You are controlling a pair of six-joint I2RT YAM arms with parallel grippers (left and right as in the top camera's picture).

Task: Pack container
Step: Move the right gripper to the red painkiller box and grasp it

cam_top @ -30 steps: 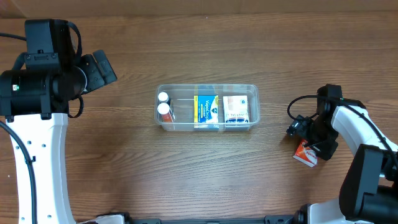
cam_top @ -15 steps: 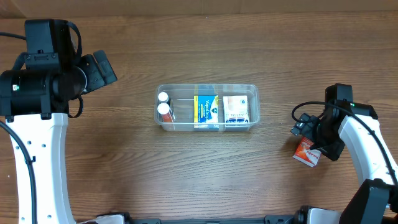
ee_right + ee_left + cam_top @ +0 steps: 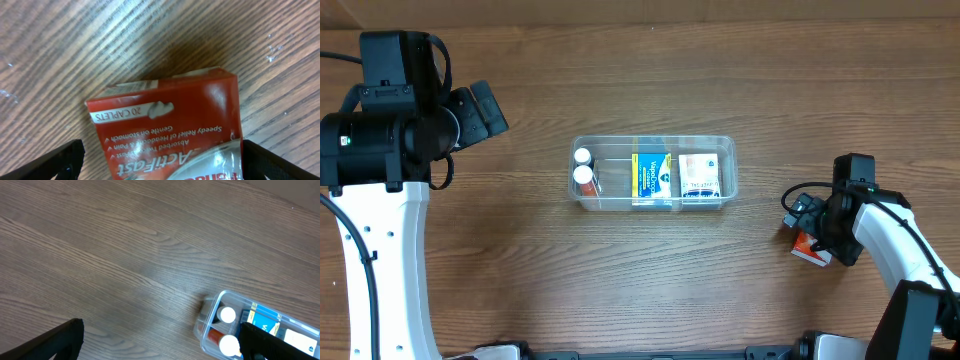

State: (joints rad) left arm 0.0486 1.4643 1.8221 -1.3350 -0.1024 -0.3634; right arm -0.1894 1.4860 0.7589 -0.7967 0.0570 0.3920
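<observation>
The container [image 3: 652,200], a clear rectangular tub, stands at the table's middle. It holds two white-capped bottles [image 3: 584,178] at its left end, a blue box [image 3: 653,175] and a white box [image 3: 705,175]. Its left end shows in the left wrist view [image 3: 210,330]. A red ActiFast box [image 3: 807,248] lies flat on the table at the right. My right gripper [image 3: 819,232] is low over it, open, with one finger on each side of the box [image 3: 165,125]. My left gripper [image 3: 490,112] is open and empty, high at the far left [image 3: 160,342].
The wooden table [image 3: 650,290] carries nothing else. The left arm's white base column [image 3: 380,280] stands along the left edge, and the right arm's white link [image 3: 910,250] lies at the right edge.
My right gripper has shifted slightly left and down over the red box, which has stayed in place. The left arm and the container have not moved.
</observation>
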